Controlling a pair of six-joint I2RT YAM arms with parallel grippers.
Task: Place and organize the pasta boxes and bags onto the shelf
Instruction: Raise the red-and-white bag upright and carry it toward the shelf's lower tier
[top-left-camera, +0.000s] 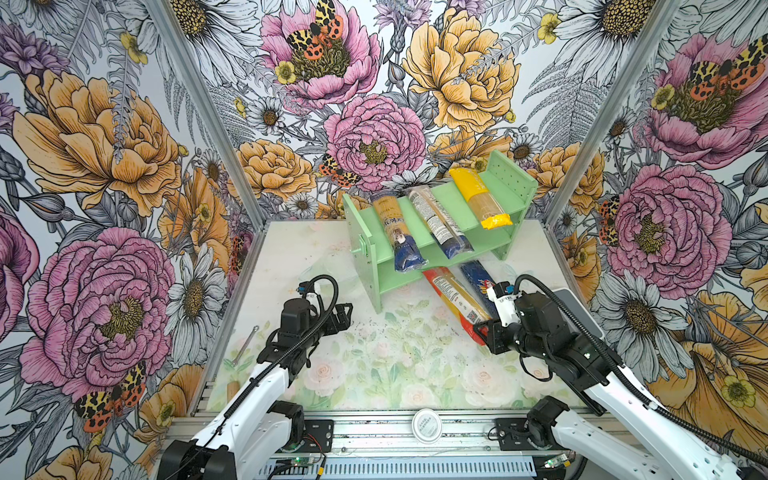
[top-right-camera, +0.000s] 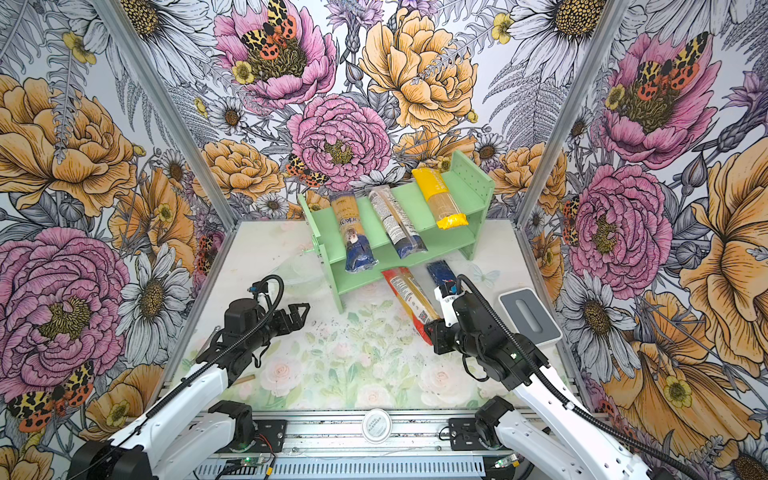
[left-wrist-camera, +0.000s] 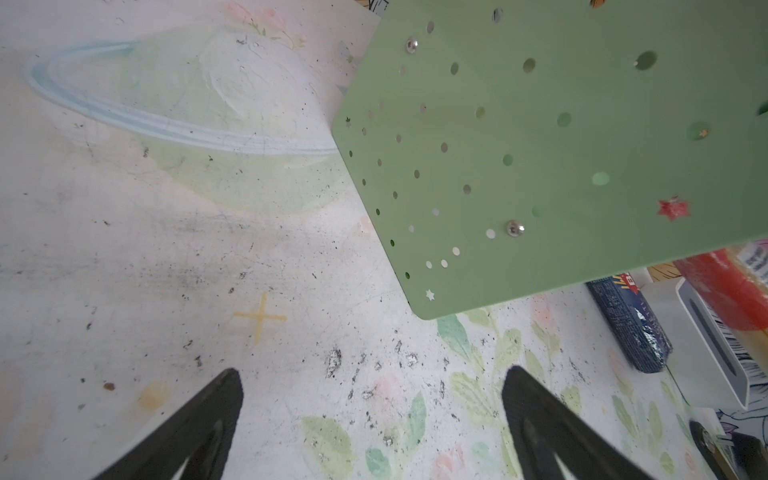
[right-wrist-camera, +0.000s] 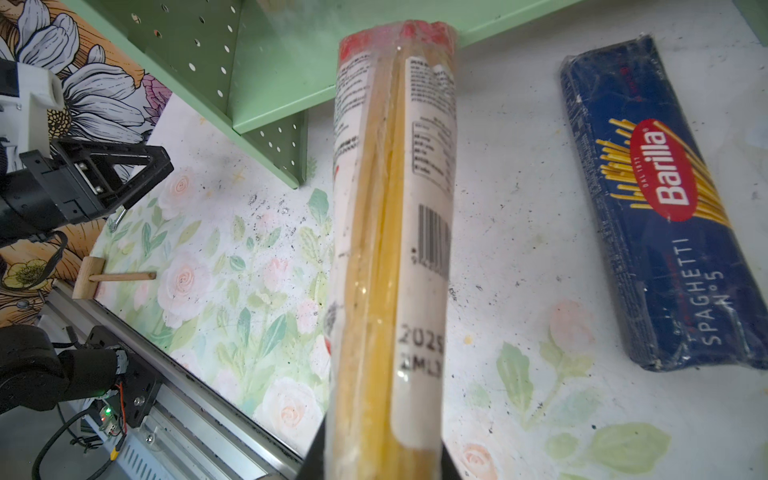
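Nearest the bases, the left gripper (left-wrist-camera: 374, 374) is hanging low over the table (top-left-camera: 374, 353) with its jaws apart and nothing between them. It's just in front of the shelf's left side panel, so it's basically sitting this one out. The right gripper (top-left-camera: 484, 332) is clamping the near end of the red pack (right-wrist-camera: 390, 208). That pack is pointing away toward the shelf (top-left-camera: 512, 179), with its far end right by the front edge of the lower tier; can't tell if it's touching the wood. So I'm reading this as the red pack going in. The dark blue pack (right-wrist-camera: 665, 208) is lying flat on the table just beside it on the right, waiting its turn. Further back, three packs are lying front to back on the upper tier, tilted, with their front ends poking out past the front edge. There's a clear pack (top-left-camera: 395, 232) with a dark-blue end, a second clear pack (top-left-camera: 436, 222) near it, and the yellow pack (top-left-camera: 478, 199) toward the right panel. Next move, I'm guessing, calls for raising the far end over the lower board and aiming for the gap under the clear packs. Gripping by one end means it'll probably be sagging. Count: five packs, three on and two off; one shelf; two grippers, one busy.
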